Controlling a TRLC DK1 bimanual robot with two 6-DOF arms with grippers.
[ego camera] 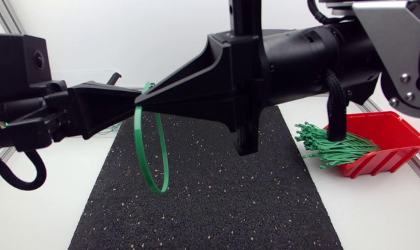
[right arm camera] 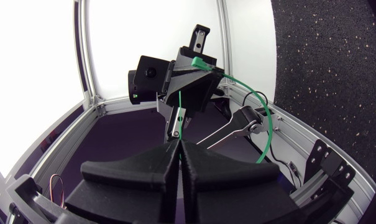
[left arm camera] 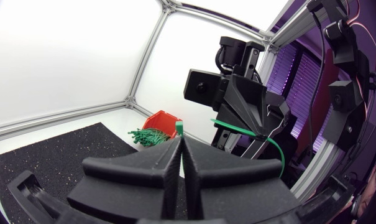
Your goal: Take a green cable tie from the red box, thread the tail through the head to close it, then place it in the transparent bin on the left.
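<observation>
A green cable tie (ego camera: 153,173) hangs as a loop above the black mat, between my two grippers, which meet tip to tip. My left gripper (ego camera: 130,109) is shut on the tie's head end (left arm camera: 179,127). My right gripper (ego camera: 143,101) is shut on the thin tail strand (right arm camera: 180,121). In the right wrist view the head (right arm camera: 203,62) sticks out of the left gripper ahead, and the loop (right arm camera: 263,118) curves away beside it. Whether the tail passes through the head I cannot tell. The red box (ego camera: 393,139) stands at the right with a bundle of green ties (ego camera: 334,147) spilling over its edge.
A black speckled mat (ego camera: 216,201) covers the middle of the white table. The right arm's bulky links (ego camera: 314,55) span the upper middle of the head view. The red box (left arm camera: 163,119) and its ties (left arm camera: 147,137) also show beyond my left gripper.
</observation>
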